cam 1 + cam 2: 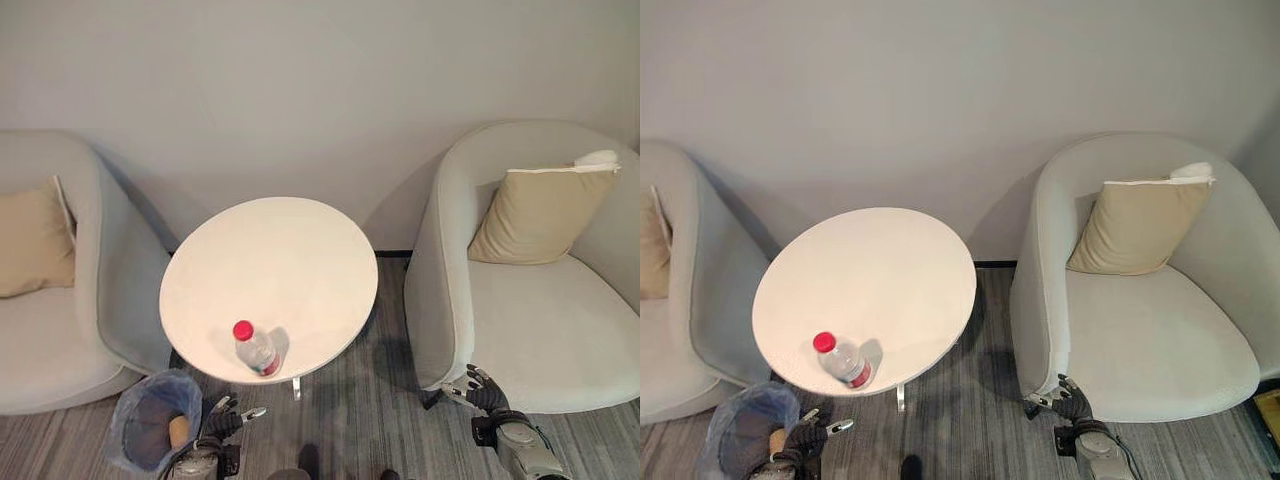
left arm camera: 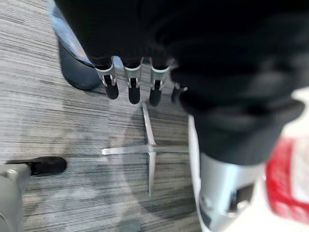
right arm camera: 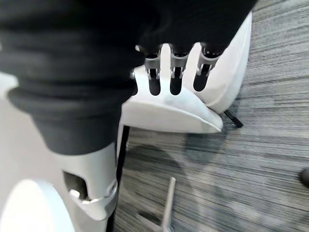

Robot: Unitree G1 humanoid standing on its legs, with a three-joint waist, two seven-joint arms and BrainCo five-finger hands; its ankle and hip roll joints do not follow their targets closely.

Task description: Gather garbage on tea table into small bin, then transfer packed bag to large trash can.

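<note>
On each side of the round white counter [image 1: 270, 270] stands a big grey armchair [image 1: 545, 300], and each one has a tan cushion [image 1: 535, 215] on it. Down by the near left edge of the counter sits the small bin [image 1: 150, 420], lined with a blue bag, with a brown thing already inside. One plastic bottle [image 1: 256, 349] with a red cap stands near the front edge of the counter, and nothing touches it.

Low beside the bin hangs the left hand [image 1: 225, 420], its fingers [image 2: 130, 89] straight and holding nothing. Near the foot of the right armchair hangs the right hand [image 1: 485, 395], its fingers [image 3: 175, 82] loose and empty too.

That bottle is round and stands close to the edge. A bump from a rising hand could knock it off onto the floor. A clumsy grab could also squash or flick it away, and the left arm could knock the bin over as it lifts.
</note>
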